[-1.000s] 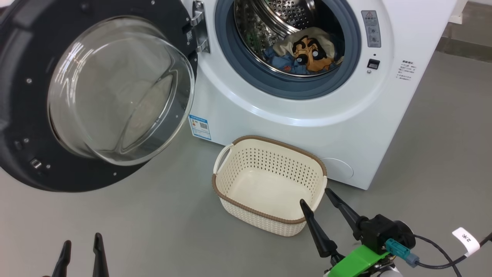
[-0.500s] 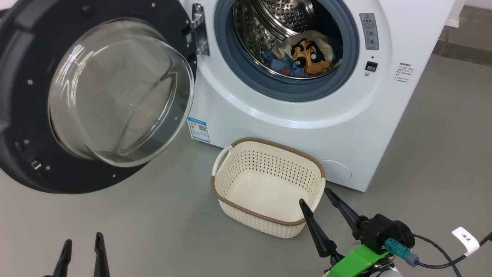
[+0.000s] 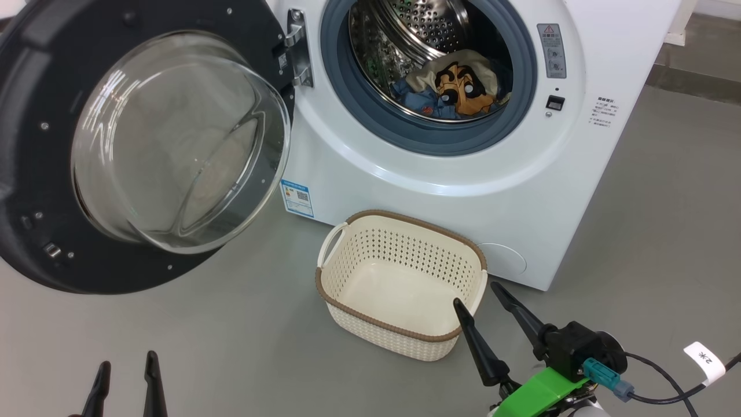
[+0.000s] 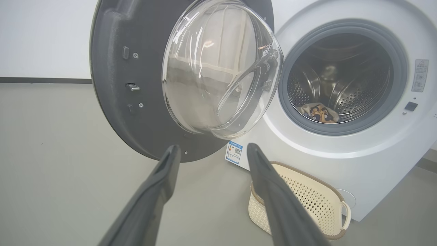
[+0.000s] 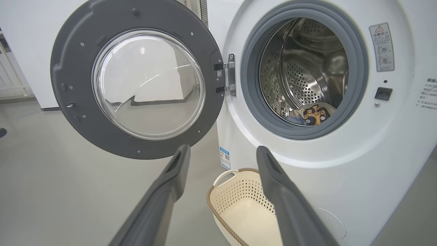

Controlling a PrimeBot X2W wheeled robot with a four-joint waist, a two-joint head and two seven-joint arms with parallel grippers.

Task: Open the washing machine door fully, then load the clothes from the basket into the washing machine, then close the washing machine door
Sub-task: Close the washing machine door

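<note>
Head view: left gripper point(image 3: 127, 360) and right gripper point(image 3: 476, 292) fingers apart, empty; round black-rimmed glass washing machine door point(image 3: 173, 139) looks heavy, rigid; push its rim.

door point(image 3: 173, 145): inner face dark grey plastic, matt; bowl clear glass, glossy, strong reflections.
hinge point(image 3: 298, 52): bright metal, polished.
washer point(image 3: 463, 191): white front, smooth, light gloss; painted metal or plastic, cannot tell.
gasket point(image 3: 428, 142): grey, rubber-like, matt.
drum point(image 3: 428, 23): steel, perforated, shiny, glints on ribs.
clothes point(image 3: 457, 90): cloth, soft, creased, matt; printed.
basket point(image 3: 405, 255): cream plastic, perforated walls, smooth bottom; brown rim woven-look, textured.
sticker point(image 3: 297, 197): blue-white, paper or film, cannot tell.
floor point(image 3: 231, 347): grey, smooth, matt.
</note>
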